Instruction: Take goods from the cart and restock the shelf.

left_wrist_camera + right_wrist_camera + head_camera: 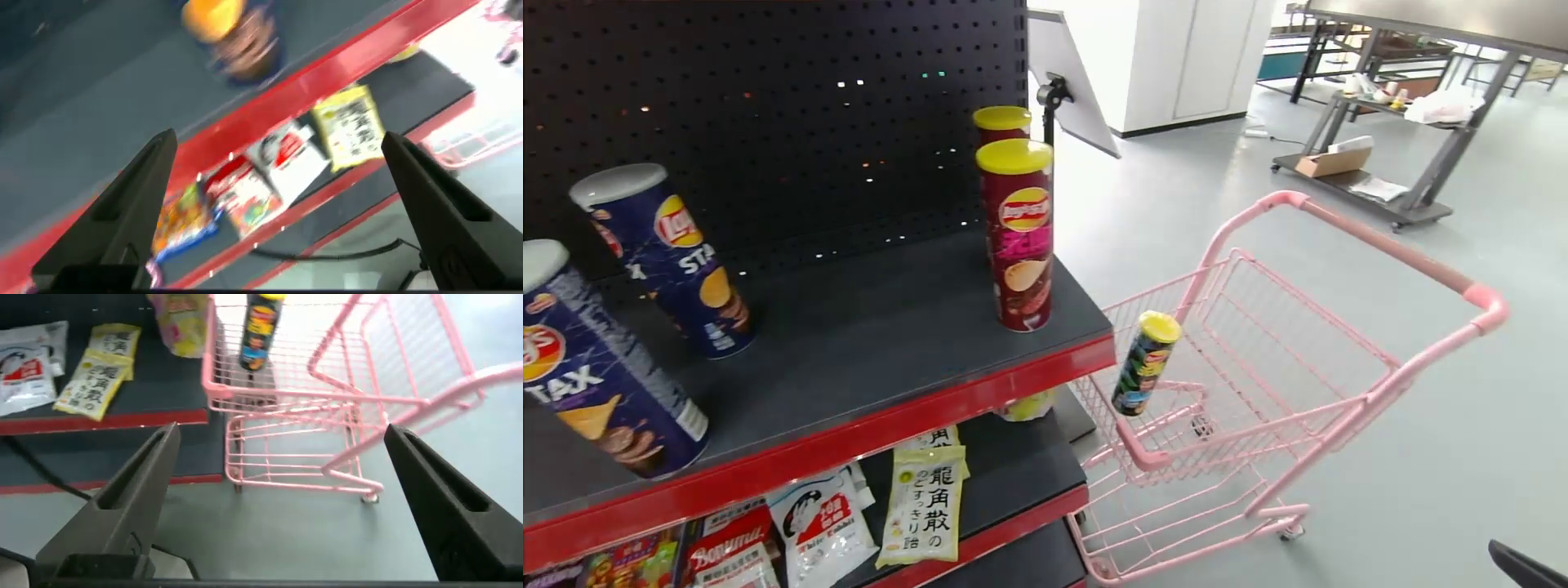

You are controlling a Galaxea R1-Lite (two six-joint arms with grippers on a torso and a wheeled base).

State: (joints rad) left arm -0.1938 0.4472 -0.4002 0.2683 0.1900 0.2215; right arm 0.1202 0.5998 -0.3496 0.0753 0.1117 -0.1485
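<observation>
Nearest, both pairs of jaws are released and grasp nothing: the left jaws hang over the red front edge of the shelf [327, 69], and the right jaws face the pink cart [286, 398] from over the floor. A little farther, in the cart's wire basket at the end beside the shelf, the one tube of crisps [1146, 363] stands on end, yellow lid up, with a dark label. It is probably light, with a stiff but dentable card wall, a smooth round side that could slip, and brittle contents. The best hold looks to be across the middle of the body, well below the push-on lid, coming down past the wire walls. Beyond, the upper shelf board carries two maroon tubes [1017, 237] at its cart-side corner and two blue tubes [666, 261] farther along.
</observation>
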